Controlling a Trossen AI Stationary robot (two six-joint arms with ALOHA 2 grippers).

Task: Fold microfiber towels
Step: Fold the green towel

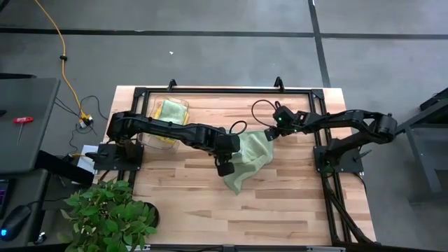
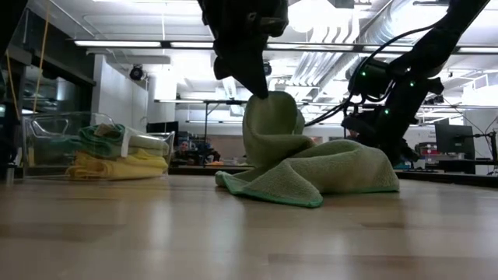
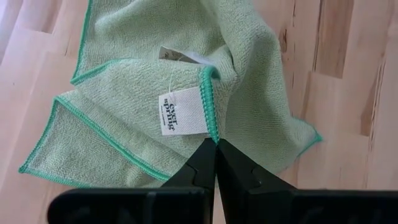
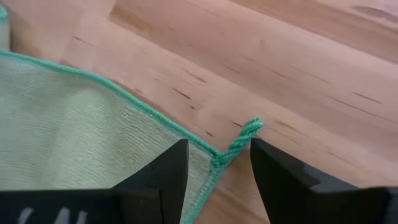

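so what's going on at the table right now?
Two arms are working on a green towel mid-table. The left gripper is shut on the towel's edge next to its label and holds that part lifted, as the low view shows. The right gripper is open around another corner on the wood, not yet pinching. More towels sit in a clear bin at the back left.

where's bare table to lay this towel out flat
Best patch: the wide front strip of table, between the green towel and the front edge, right of the plant. Crowded: the middle, where left gripper and right gripper meet the towel, and the bin corner.
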